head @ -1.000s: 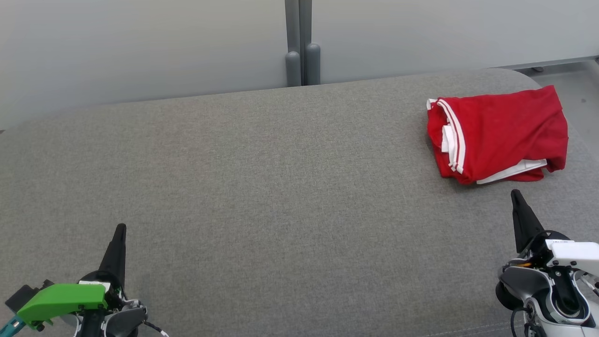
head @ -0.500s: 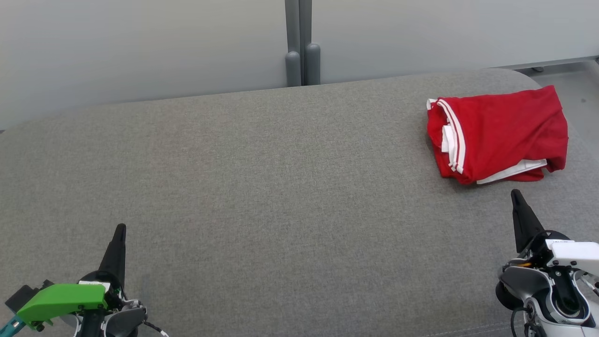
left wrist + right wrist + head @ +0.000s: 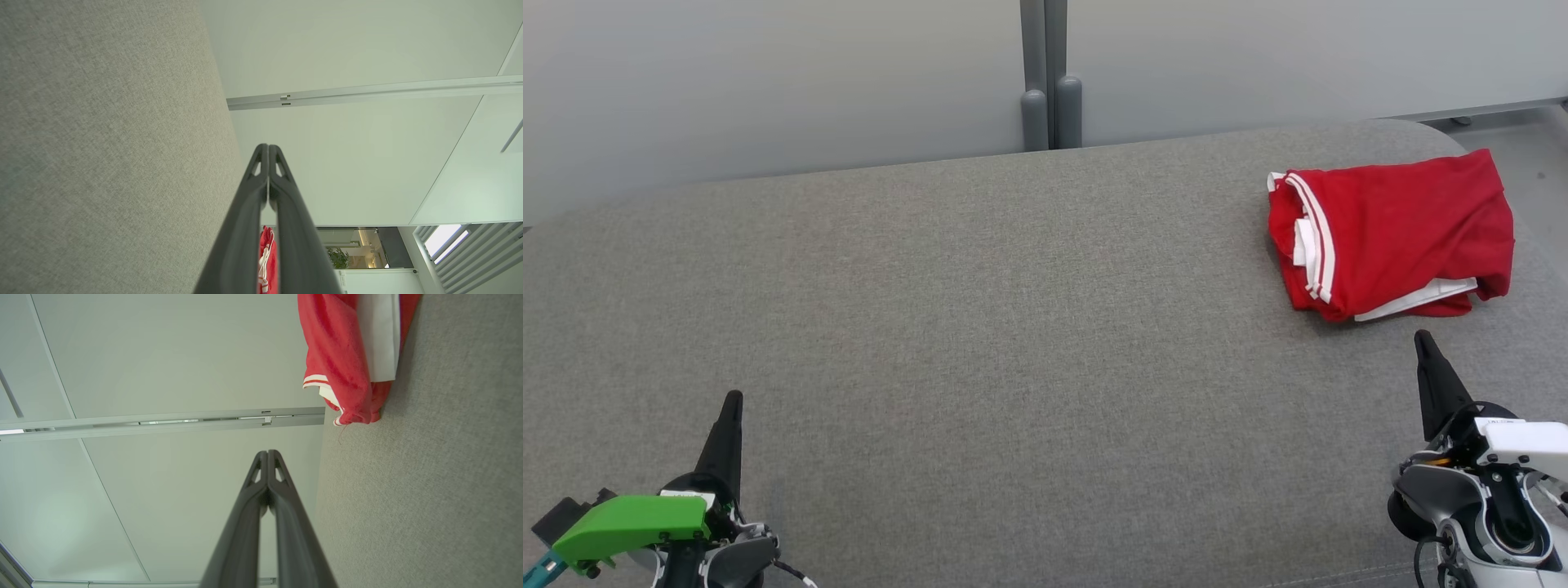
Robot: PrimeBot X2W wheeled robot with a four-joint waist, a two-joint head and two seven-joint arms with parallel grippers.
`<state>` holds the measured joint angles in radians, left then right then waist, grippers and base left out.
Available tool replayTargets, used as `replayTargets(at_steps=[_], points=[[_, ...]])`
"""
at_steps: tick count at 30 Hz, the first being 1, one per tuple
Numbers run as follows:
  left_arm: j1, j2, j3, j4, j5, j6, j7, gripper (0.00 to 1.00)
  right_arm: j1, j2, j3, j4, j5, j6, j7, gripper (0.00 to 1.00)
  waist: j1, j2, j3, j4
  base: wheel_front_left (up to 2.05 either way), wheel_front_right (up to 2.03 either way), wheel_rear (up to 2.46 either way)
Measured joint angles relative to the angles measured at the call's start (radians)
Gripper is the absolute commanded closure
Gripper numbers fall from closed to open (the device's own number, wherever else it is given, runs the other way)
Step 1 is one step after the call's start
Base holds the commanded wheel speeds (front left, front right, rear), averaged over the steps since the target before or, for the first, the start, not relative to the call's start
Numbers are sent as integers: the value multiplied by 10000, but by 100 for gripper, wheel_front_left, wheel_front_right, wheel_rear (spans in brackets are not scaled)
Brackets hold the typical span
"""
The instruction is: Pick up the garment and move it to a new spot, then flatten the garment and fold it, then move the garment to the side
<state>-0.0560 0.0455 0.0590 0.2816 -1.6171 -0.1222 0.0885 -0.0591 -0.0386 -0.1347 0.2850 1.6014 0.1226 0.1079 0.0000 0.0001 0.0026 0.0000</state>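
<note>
A red garment [image 3: 1392, 233] with white trim lies folded in a compact bundle at the far right of the grey upholstered surface [image 3: 980, 327]. It also appears at the top of the right wrist view as the garment [image 3: 347, 351], and as a red sliver of garment [image 3: 267, 253] between the finger bases in the left wrist view. My right gripper [image 3: 1423, 339] is shut and empty, a short way in front of the bundle, not touching it. At the lower left my left gripper [image 3: 734, 398] is shut and empty, far from the garment. Both grippers [image 3: 268, 146] [image 3: 267, 452] have their fingers pressed together.
A pale wall with a grey vertical post [image 3: 1045, 73] runs behind the surface. The surface's rounded right end [image 3: 1437, 135] lies just past the garment, with floor [image 3: 1531, 155] beyond it.
</note>
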Motion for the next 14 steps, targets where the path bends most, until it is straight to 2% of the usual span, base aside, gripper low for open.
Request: replayTargets(at_steps=[14], points=[[-1,0,4,2,0,-4,0,100,0,0,0,-10,0,0,0,100,0,0,0,0,0,0,0]])
